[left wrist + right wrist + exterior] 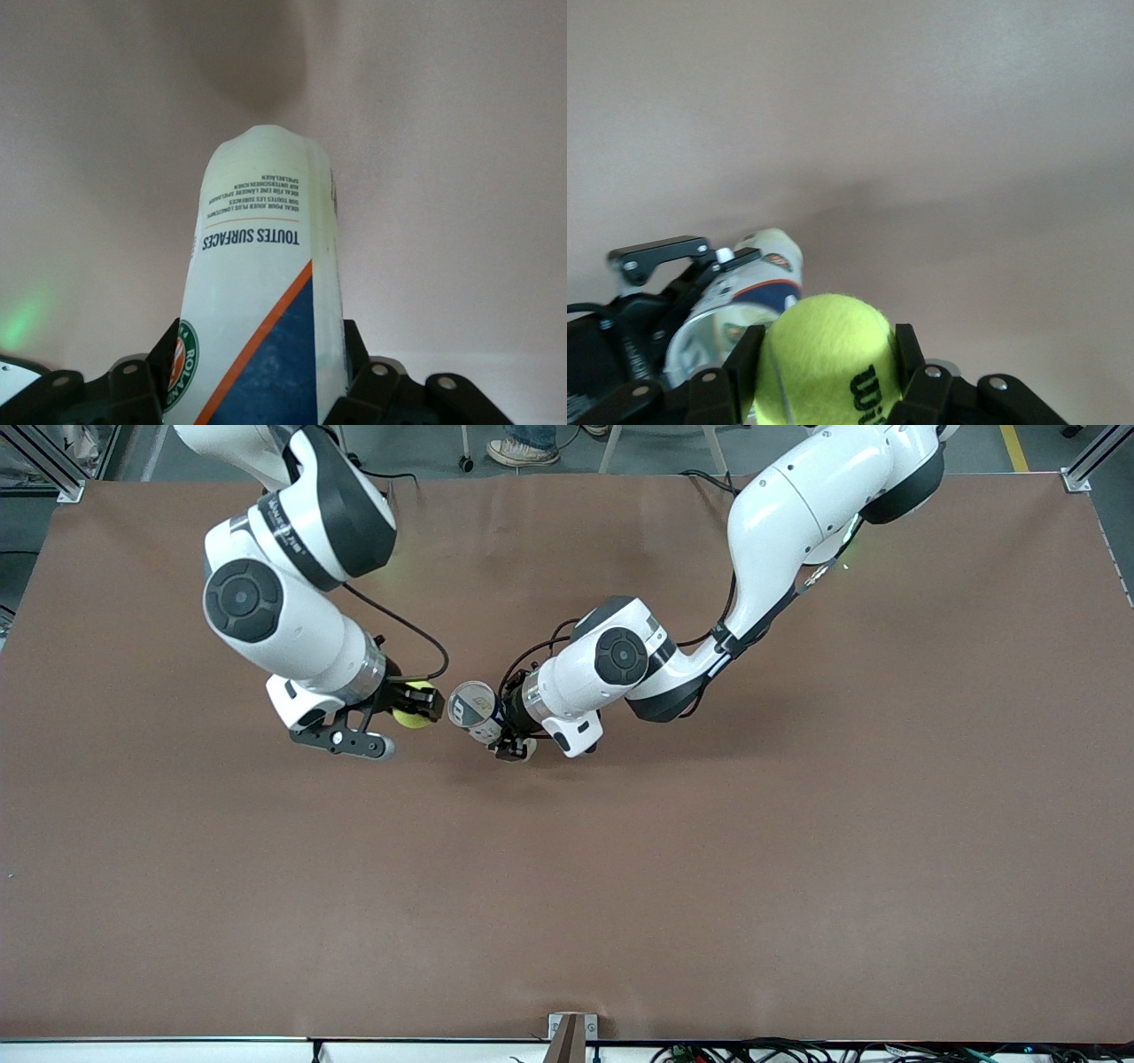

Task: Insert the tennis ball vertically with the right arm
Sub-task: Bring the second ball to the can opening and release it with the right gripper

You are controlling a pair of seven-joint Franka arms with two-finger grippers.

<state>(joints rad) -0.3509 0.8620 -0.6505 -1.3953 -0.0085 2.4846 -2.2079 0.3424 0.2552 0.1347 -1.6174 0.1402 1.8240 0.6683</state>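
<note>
Front view: both arms meet over the middle of the brown worktop [797,850], nearer the edge where the bases stand than the camera's edge. Right tool [409,710] is clenched on the tennis ball [412,715], yellow-green, held up in the air; right wrist view shows the ball [828,354] wedged between two black fingers [911,359], dark lettering on it. Left tool [505,731] is clenched around a ball can [474,710], white w/ blue panel & orange stripe, tilted so its round open mouth faces the right tool. Ball & can mouth sit just beside each other, a small gap between, ball not in the can. Left wrist view: can [261,292] runs out from between the fingers [363,372], printed text visible on its side. Can's mouth also shows in right wrist view [722,323], next to the ball.
</note>
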